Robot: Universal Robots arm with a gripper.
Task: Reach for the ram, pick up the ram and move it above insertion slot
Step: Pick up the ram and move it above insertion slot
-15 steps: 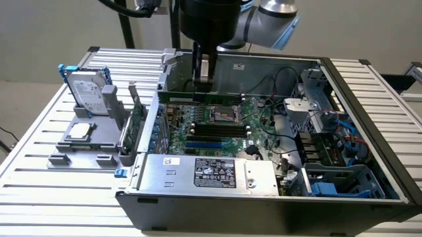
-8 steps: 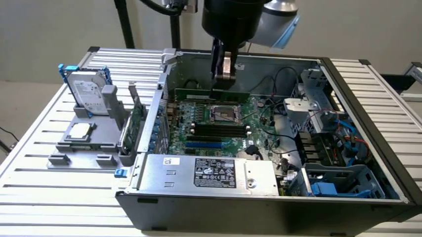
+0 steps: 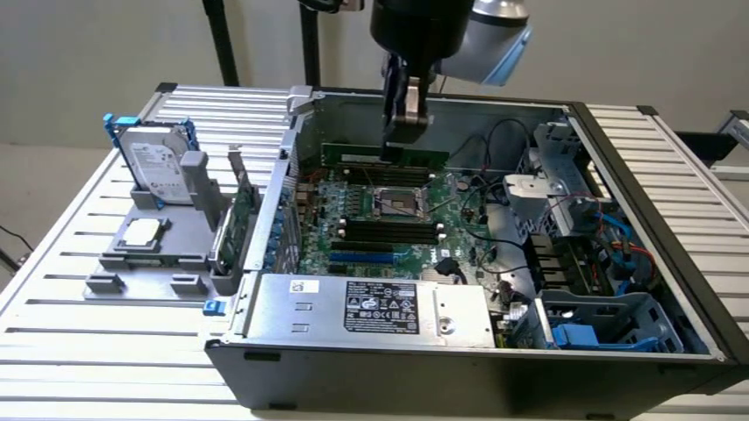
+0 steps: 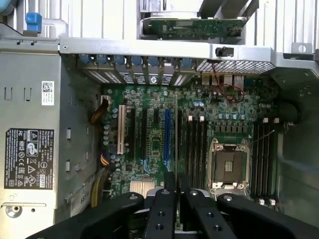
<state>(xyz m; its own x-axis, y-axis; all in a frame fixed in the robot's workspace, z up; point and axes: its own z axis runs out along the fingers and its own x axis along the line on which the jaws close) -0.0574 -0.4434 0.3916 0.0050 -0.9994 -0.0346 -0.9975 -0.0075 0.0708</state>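
The ram (image 3: 384,157) is being held edge-on between the nearly closed fingers of the gripper (image 3: 404,140), lifted above the motherboard (image 3: 374,219) inside the open computer case (image 3: 655,228). Below the gripper, black memory slots (image 3: 387,232) are lying uncovered. A white label (image 4: 48,93) is being shown on the power supply (image 3: 374,307); its writing cannot be read.

open room above motherboard (image 3: 387,219), case walls (image 3: 445,101) around

Green ram (image 3: 387,158) edge-up, above motherboard
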